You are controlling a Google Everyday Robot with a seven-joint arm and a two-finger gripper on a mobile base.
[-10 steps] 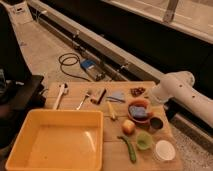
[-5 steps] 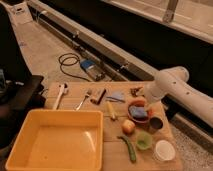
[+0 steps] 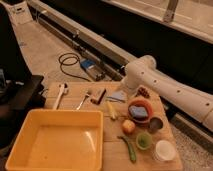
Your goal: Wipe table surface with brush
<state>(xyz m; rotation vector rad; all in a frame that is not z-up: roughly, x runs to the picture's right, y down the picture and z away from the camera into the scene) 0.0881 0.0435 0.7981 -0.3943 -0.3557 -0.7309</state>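
White arm (image 3: 170,87) reaches in from the right, elbow bent high, wrist dropping toward the desk's far edge. Gripper (image 3: 123,90) hovers well above there, just beside a grey-blue flat thing (image 3: 118,96), jaws apart. Plank desk surface (image 3: 111,146) lies under everything. Orange bowl (image 3: 149,107) holds a blue thing (image 3: 137,111). Yellow tray (image 3: 65,111) front left. Dark bowl (image 3: 156,124), green cup (image 3: 144,141) and white cup (image 3: 164,150) sit at right.

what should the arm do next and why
Probably ease the open gripper down toward the dark-handled tool, likely the brush, though I can't be sure. The gripper hangs over the far edge of the table surface beside the blue item, holding nothing, and that tool lies untouched between the blue item and the fork.
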